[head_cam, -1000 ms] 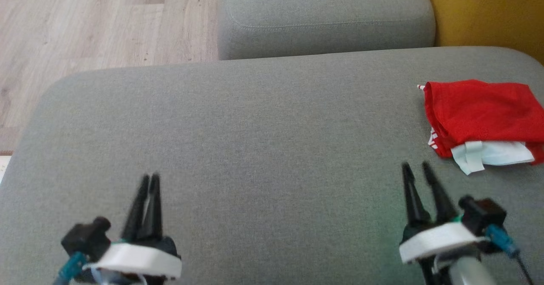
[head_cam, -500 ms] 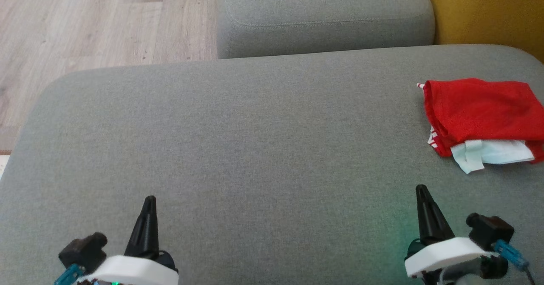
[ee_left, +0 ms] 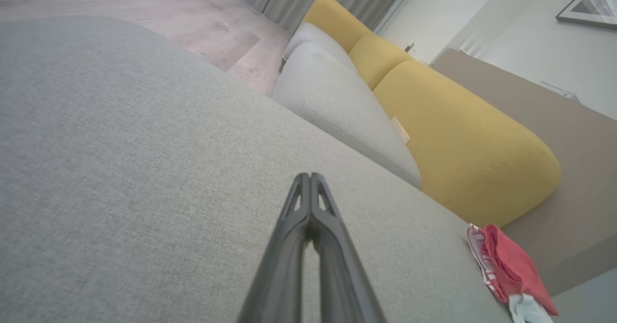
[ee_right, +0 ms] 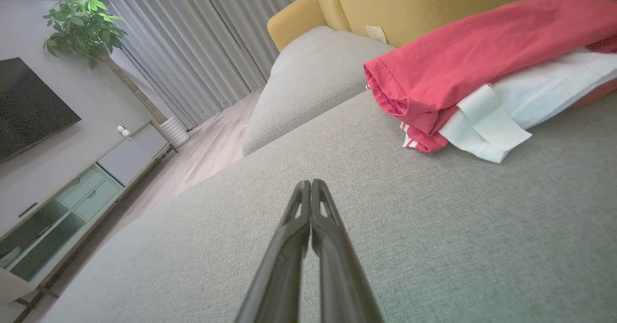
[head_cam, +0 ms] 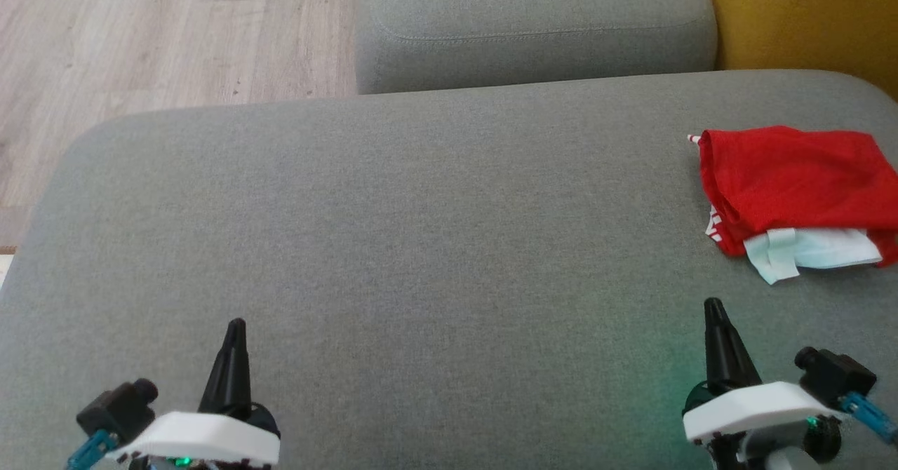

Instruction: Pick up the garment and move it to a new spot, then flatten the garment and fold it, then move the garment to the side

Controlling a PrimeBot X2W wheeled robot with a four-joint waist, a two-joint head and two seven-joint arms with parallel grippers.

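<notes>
The folded red garment (head_cam: 793, 175) with a white layer poking out at its near edge lies at the far right of the grey sofa cushion (head_cam: 421, 231). It also appears as the red garment (ee_right: 482, 67) in the right wrist view and small at the lower right (ee_left: 511, 270) in the left wrist view. My left gripper (head_cam: 234, 326) hovers low over the cushion at the lower left, shut with nothing between its fingers (ee_left: 308, 181). My right gripper (head_cam: 713, 306) is shut too, empty, a short way in front of the garment and apart from it (ee_right: 311, 185).
A second grey cushion (head_cam: 533, 28) adjoins the far edge, with a yellow backrest (head_cam: 807, 14) at the right. Wooden floor (head_cam: 140, 35) lies beyond the cushion's left and far edges. A TV cabinet (ee_right: 58, 202), a plant and curtains stand in the room.
Both grippers closed from slightly parted to shut and drew back toward me. The garment has stayed where it lies; the camera shifted slightly.
</notes>
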